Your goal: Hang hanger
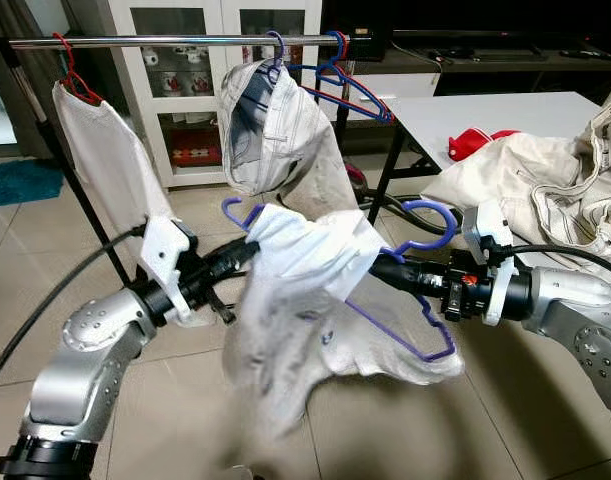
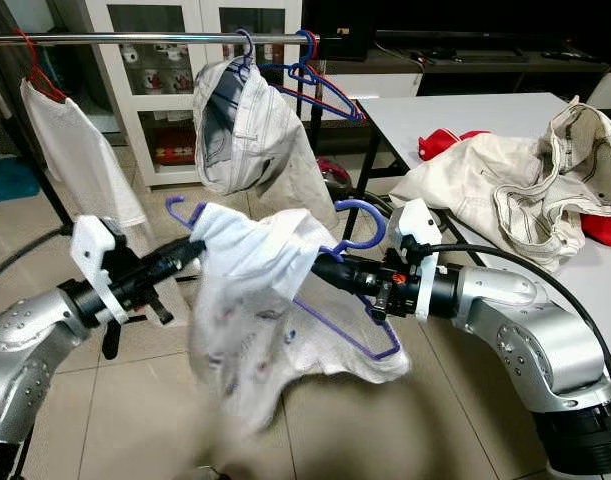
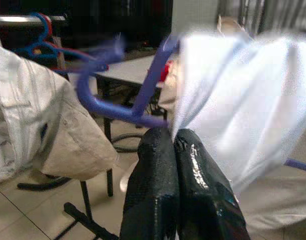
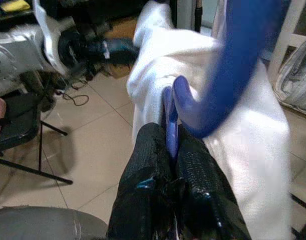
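Eye views: the left gripper (image 1: 247, 248) holds a white shirt and the right gripper (image 1: 377, 268) holds a blue hanger (image 1: 415, 345), low before the rail (image 1: 185, 42). The white shirt (image 1: 295, 300) is draped crookedly over it and sags, blurred.

Left wrist view: the jaws are pressed together on the shirt by the hanger's blue bar.

Right wrist view: the jaws are clamped on a thin blue bar beside the hanger's hook (image 4: 233, 75).
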You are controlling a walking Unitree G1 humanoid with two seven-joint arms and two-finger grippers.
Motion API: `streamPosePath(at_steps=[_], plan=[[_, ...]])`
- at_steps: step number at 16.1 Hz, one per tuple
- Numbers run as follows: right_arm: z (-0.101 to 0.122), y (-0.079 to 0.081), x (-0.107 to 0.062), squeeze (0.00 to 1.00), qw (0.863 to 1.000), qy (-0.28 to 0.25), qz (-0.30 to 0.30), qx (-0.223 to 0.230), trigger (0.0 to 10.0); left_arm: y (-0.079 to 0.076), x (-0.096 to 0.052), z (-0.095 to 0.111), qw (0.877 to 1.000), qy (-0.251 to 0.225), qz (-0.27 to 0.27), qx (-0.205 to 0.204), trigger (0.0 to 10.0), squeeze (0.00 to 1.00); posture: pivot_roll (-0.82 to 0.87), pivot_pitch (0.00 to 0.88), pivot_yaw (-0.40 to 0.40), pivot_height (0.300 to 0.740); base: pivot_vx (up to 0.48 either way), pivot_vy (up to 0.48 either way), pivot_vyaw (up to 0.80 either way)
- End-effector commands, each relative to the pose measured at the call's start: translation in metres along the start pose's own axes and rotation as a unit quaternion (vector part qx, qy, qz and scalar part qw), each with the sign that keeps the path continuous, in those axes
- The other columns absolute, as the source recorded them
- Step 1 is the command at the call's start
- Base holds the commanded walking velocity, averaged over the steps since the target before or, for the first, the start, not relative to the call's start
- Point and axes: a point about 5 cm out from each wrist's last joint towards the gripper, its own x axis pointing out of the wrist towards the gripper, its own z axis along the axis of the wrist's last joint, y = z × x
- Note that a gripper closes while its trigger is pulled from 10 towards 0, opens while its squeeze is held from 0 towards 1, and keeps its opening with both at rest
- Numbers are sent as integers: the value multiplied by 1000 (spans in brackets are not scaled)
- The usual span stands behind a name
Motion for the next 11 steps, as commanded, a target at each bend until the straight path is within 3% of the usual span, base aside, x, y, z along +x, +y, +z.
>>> streamPosePath(at_steps=[1, 7, 9, 11], plan=[[5, -4, -3, 0, 1000, 0, -10, -14, 10000, 0, 3, 12, 1000, -19, -4, 14, 0, 0, 53, 0, -19, 740, 0, 0, 0], [-8, -16, -5, 0, 997, 46, -58, -8, 10000, -3, 6, 34, 998, -53, -17, 21, 0, 0, 52, 0, -22, 740, 0, 0, 0], [-12, -16, -6, 0, 996, 61, -59, -11, 10000, 12, 5, 51, 994, -96, 40, 40, 0, 0, 56, 0, -25, 740, 0, 0, 0], [-14, -14, -6, 0, 997, 64, -49, -12, 10000, 38, 0, 64, 979, -129, 142, 61, 0, 0, 57, 0, -26, 740, 0, 0, 0]])
